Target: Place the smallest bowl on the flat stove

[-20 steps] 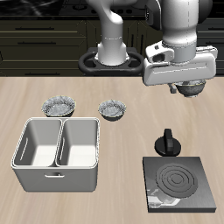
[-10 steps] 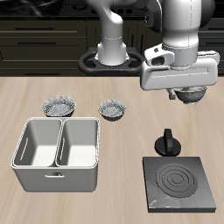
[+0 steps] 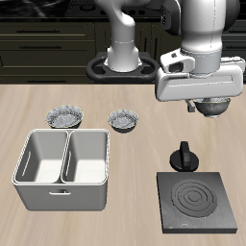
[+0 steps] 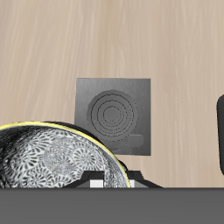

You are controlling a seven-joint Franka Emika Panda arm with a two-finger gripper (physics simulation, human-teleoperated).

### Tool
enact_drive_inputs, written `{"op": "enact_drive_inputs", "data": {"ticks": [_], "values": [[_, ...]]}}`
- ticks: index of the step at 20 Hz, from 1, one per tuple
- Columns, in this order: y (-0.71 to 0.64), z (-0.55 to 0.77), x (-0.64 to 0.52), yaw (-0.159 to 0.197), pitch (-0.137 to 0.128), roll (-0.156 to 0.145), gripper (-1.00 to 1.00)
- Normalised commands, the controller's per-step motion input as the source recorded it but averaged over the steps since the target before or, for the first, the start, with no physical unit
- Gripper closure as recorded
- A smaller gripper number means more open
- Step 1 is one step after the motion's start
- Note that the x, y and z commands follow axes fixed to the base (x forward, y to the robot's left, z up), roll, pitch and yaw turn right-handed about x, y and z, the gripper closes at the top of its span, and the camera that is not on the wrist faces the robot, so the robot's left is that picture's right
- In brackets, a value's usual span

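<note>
Black and flat, the flat stove (image 3: 197, 201) lies near the table's front edge, its ring burner bare and its knob (image 3: 184, 157) at the edge facing the robot's base; it is also seen from the wrist (image 4: 114, 115). Well behind the stove and raised off the table, the gripper (image 3: 208, 102) is held, with a patterned bowl (image 3: 210, 106) carried beneath it. This is judged to be the smallest bowl, its rim caught between the narrowly set fingers; the wrist view's lower left is filled by its patterned inside (image 4: 52, 162). The bowl is judged stiff, light and breakable, with a smooth glaze that may slip, so a rim pinch suits it. Far from the stove, beyond a grey bin (image 3: 62, 169), two like bowls (image 3: 65, 117) (image 3: 124, 120) rest.
</note>
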Motion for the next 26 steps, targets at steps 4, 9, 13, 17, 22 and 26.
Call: {"op": "enact_drive_inputs", "data": {"ticks": [4,9,13,17,22,26], "values": [[0.0,0.03,0.23,0.009,-0.015,0.008,1.0],[-0.02,0.02,0.19,0.008,-0.008,-0.003,1.0],[0.04,0.1,0.18,0.012,-0.019,-0.003,1.0],[0.03,0.03,0.11,0.017,-0.015,0.004,1.0],[0.02,-0.11,0.01,-0.004,0.006,0.015,1.0],[-0.05,-0.2,0.05,-0.006,0.008,-0.012,1.0]]}}
